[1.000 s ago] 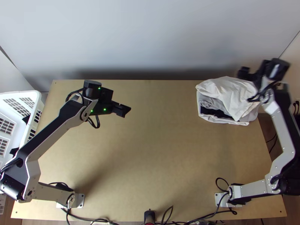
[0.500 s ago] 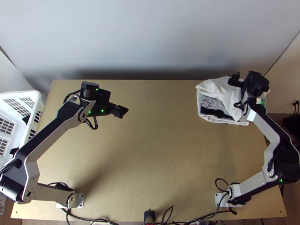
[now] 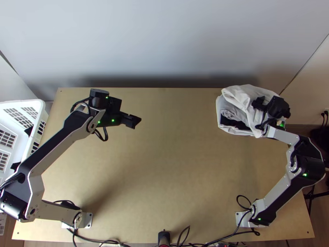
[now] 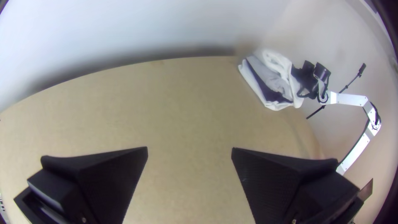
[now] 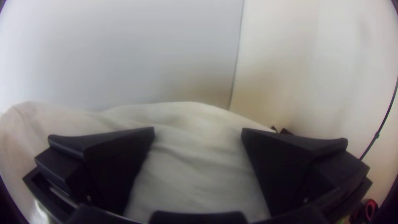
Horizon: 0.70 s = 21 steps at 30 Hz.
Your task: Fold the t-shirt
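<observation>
In the top view, my left gripper (image 3: 132, 121) hangs over the back left of the table. In the left wrist view, the left gripper (image 4: 190, 148) is open, with bare table between its fingers. My right gripper (image 3: 259, 103) is at the right part of a bunched pile of white and grey cloth (image 3: 242, 96) in the back right corner. A dark part (image 3: 233, 123) shows at the pile's near side. In the right wrist view, the right gripper (image 5: 198, 129) stands open, with white cloth (image 5: 195, 166) between and beyond its fingers. Which cloth is the t-shirt, I cannot tell.
A white basket (image 3: 31, 105) stands at the left edge. The light wooden table (image 3: 164, 156) lies bare between the arms. Black cables (image 3: 185, 236) run along its near edge, and a wall (image 3: 164, 45) rises behind it.
My right gripper has moved inward from the right, then toward the table's near side. The white cloth's upper layer has shifted a little to the right. The left gripper moved slightly left, then barely.
</observation>
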### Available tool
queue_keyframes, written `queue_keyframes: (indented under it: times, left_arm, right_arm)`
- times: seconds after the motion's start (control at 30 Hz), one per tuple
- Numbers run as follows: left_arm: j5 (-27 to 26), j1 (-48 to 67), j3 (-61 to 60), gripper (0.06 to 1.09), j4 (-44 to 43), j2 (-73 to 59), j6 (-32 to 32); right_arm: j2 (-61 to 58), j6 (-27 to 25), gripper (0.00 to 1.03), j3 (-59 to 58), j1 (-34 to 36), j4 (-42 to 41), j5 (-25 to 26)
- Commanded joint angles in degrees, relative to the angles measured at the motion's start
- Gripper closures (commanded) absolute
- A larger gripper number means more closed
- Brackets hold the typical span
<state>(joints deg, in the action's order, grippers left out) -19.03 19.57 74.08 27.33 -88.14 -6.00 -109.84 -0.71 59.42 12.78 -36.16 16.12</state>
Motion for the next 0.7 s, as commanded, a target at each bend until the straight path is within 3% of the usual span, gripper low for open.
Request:
queue_keyframes:
  times: [0.0, 0.27, 0.57, 0.67]
  left_arm:
    - [-0.05, -0.06, 0.80, 0.10, 0.09, 0.07, -0.50]
    - [-0.05, 0.47, 0.62, 0.10, 0.09, 0.34, -1.73]
    - [-0.05, 0.03, 0.36, 0.10, 0.09, 1.30, -2.17]
    - [-0.05, -0.41, -0.52, 0.10, 0.09, 1.92, -2.09]
  right_arm:
    - [8.50, 0.53, 0.06, 1.31, -0.03, 0.74, 0.58]
    - [19.31, 0.27, 0.06, 16.78, -7.50, 13.05, 0.76]
    - [13.87, 3.17, 0.07, 14.50, -18.66, 14.80, 0.58]
    - [11.49, 6.77, 0.07, 13.97, -21.12, 17.79, 0.14]
